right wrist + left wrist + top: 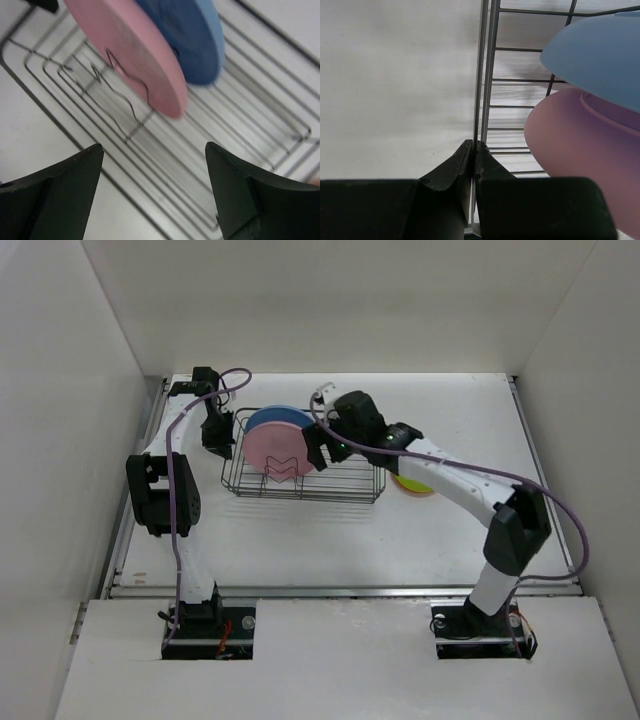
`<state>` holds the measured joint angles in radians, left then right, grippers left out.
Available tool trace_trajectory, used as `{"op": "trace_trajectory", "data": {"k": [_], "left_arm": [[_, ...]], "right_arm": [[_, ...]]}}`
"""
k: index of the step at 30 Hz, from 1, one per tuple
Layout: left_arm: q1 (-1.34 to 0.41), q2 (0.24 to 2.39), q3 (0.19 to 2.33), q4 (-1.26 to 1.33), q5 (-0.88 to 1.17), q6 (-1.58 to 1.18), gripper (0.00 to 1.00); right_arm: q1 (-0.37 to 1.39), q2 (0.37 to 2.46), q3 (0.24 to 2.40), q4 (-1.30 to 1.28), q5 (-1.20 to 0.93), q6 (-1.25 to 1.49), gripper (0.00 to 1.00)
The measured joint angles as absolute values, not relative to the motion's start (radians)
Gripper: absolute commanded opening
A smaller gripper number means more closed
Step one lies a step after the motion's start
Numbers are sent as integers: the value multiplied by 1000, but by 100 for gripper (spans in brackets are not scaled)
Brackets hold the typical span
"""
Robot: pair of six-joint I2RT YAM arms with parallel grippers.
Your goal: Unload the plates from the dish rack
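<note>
The dark wire dish rack (340, 488) stands at mid table. A pink plate (277, 452) and a light blue plate (275, 418) stand upright in its left half, the blue one behind. My left gripper (218, 436) is at the rack's left end, shut on the rim wire (481, 90). The pink plate (580, 150) and blue plate (600, 55) show to its right. My right gripper (318, 450) hovers open and empty over the rack's middle, just right of the plates. Its view shows the pink plate (125, 50), the blue plate (192, 35) and the rack floor (210, 130).
A lime green plate (412, 483) lies flat on the table right of the rack, mostly hidden under my right arm, with an orange edge showing beside it. White walls close in the table at left, back and right.
</note>
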<state>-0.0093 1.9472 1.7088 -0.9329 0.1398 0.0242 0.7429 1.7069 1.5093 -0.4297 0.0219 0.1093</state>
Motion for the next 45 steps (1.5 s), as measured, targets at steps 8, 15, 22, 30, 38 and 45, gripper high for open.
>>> {"op": "trace_trajectory", "data": {"k": [8, 15, 22, 30, 38, 45], "left_arm": [[-11, 1947, 1709, -935, 130, 25, 0], [-4, 1947, 1709, -936, 82, 15, 0], [0, 1947, 1711, -942, 75, 21, 0], [0, 1950, 1715, -952, 75, 22, 0], [6, 1958, 1730, -965, 80, 20, 0], [28, 2008, 1801, -1031, 130, 16, 0]], "right_arm": [[726, 2069, 1915, -369, -26, 26, 57], [714, 2107, 1963, -367, -20, -62, 5], [730, 2017, 1850, -326, 33, -90, 0], [726, 1893, 1850, -308, 43, -25, 0], [584, 1668, 1747, -363, -277, 61, 0], [582, 1507, 1417, -613, -465, -24, 0]]}}
